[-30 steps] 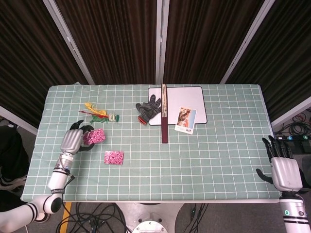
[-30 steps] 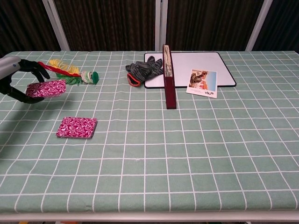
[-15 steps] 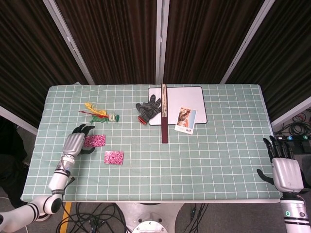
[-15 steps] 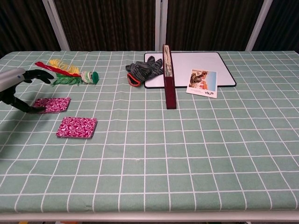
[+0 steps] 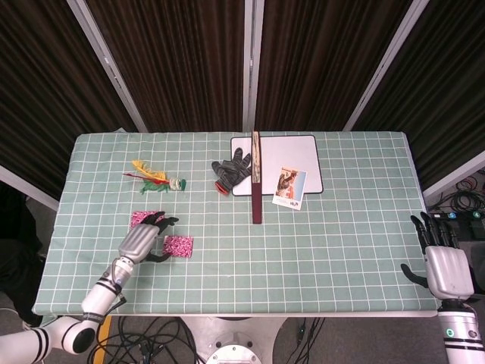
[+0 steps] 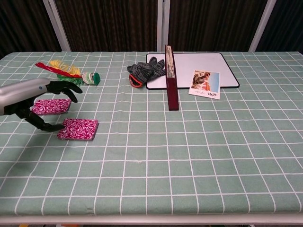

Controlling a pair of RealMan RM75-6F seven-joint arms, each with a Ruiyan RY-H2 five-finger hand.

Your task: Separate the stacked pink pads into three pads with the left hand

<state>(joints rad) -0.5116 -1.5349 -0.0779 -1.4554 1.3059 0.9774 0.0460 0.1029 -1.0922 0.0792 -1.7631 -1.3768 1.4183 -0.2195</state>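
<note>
Left hand (image 6: 35, 101) with fingers spread, holding nothing, poised at the near pink pad (image 6: 78, 128), presumably to lift a layer; far pink pad (image 6: 51, 106) lies just behind it, set apart. Right hand (image 5: 445, 267) idle, fingers apart

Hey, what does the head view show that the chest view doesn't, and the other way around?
Only the head view shows the right hand, open beside the table's right edge, and cables on the floor.

Both views show the left hand's thumb reaching toward the left edge of the nearer pink pad.

Both show the left hand open between the two pink pads, the farther pad, the grey glove, the whiteboard and the upright book.
</note>
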